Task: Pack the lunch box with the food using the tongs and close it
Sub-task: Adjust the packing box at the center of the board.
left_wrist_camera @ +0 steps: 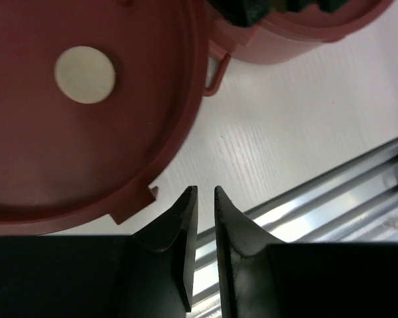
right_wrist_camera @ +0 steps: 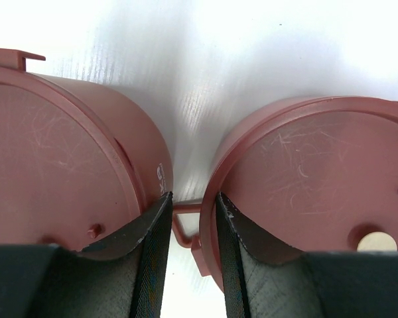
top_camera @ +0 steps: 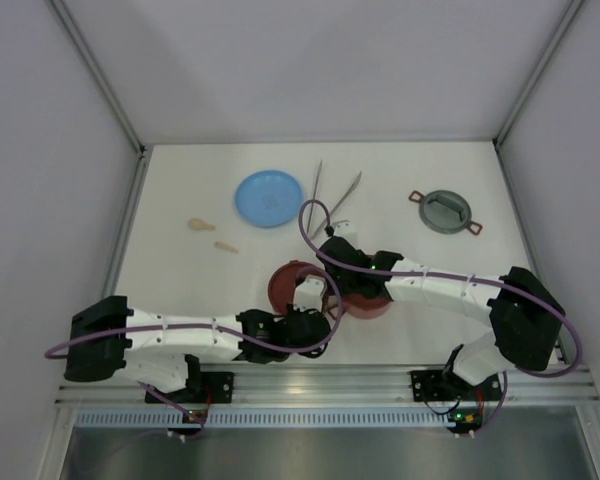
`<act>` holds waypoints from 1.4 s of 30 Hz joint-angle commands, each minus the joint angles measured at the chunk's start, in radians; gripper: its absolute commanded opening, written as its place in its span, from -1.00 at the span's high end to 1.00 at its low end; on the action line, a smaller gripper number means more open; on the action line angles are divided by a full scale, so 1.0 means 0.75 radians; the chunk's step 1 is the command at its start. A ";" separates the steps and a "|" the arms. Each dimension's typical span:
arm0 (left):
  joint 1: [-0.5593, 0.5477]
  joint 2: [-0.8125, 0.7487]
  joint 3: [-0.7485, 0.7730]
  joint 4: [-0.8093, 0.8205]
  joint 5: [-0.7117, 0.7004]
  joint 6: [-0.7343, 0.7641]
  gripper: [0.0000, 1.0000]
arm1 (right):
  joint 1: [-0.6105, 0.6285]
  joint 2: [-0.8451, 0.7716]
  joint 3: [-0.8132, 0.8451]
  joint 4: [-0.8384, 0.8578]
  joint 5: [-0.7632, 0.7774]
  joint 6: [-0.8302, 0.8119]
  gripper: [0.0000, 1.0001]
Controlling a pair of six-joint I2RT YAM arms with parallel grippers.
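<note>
The lunch box stands as two dusty-red bowls side by side, left bowl (top_camera: 288, 283) and right bowl (top_camera: 368, 303), each under a flat maroon lid that hides its inside. One lid (left_wrist_camera: 86, 119) carries a pale round spot (left_wrist_camera: 85, 74). My right gripper (right_wrist_camera: 194, 195) (top_camera: 323, 287) hovers open over the gap between the bowls, a small red side loop (right_wrist_camera: 184, 225) showing between its tips. My left gripper (left_wrist_camera: 205, 191) (top_camera: 320, 323) sits just in front of the bowls, jaws a narrow slit apart and empty. The silver tongs (top_camera: 332, 192) lie at the back. The grey red-handled top lid (top_camera: 446, 212) lies far right.
A light-blue plate (top_camera: 269, 198) lies beside the tongs at the back. Two small pale beige bits (top_camera: 200, 225) (top_camera: 226, 247) lie left of it. The metal rail (left_wrist_camera: 331, 205) runs along the near table edge, close to my left fingers.
</note>
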 commanded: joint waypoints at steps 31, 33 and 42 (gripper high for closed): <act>0.427 -0.260 -0.096 -0.316 -0.399 -0.156 0.51 | -0.049 -0.077 -0.105 -0.051 -0.018 0.018 0.33; 0.480 -0.242 -0.081 -0.273 -0.380 -0.121 0.50 | -0.051 -0.083 -0.103 -0.055 -0.020 0.014 0.33; 0.621 -0.131 -0.028 -0.113 -0.272 0.055 0.50 | -0.065 -0.141 -0.119 -0.076 -0.018 0.002 0.32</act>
